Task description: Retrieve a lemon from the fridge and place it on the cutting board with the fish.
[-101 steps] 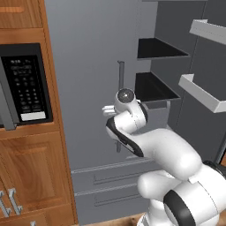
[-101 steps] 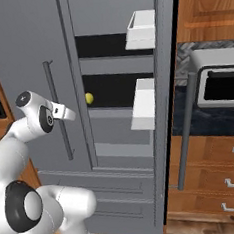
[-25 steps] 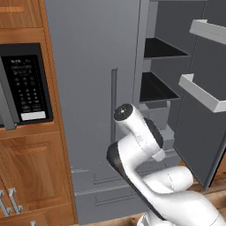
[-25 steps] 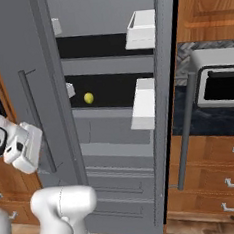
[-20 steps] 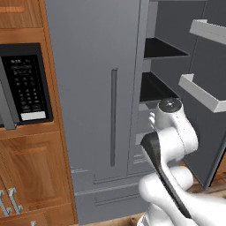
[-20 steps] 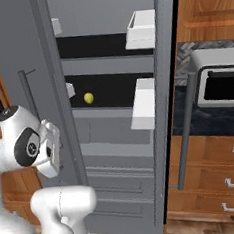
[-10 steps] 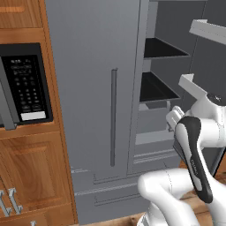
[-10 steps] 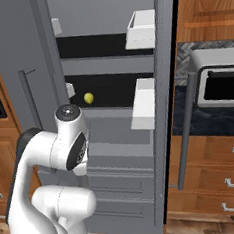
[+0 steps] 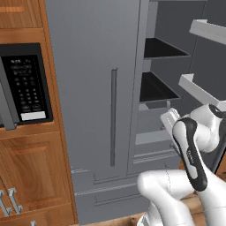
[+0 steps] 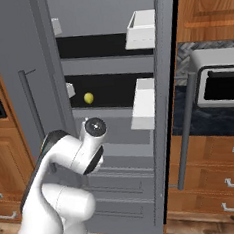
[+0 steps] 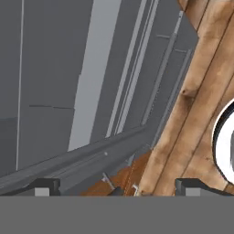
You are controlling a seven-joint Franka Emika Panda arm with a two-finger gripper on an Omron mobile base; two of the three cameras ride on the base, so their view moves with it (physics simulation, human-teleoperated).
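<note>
Fridge: tall matte grey unit, right door swung open, left door partly open with its long vertical bar handle; dark shelves and lower drawers exposed.
Cabinets: brown wood on both sides of the fridge, with metal pulls.
Arm: white with dark joints, bent in front of the lower fridge, below the shelves.
Microwave: black panel, set in the cabinets left of the fridge.
Toaster oven: on the dark counter right of the fridge.
Door bins: white, on the open doors.
Gripper: released, both tips spread wide with nothing between them, facing the fridge's lower front and the wood floor.
Lemon: yellow-green, resting on the middle dark shelf, well apart from the gripper.
</note>
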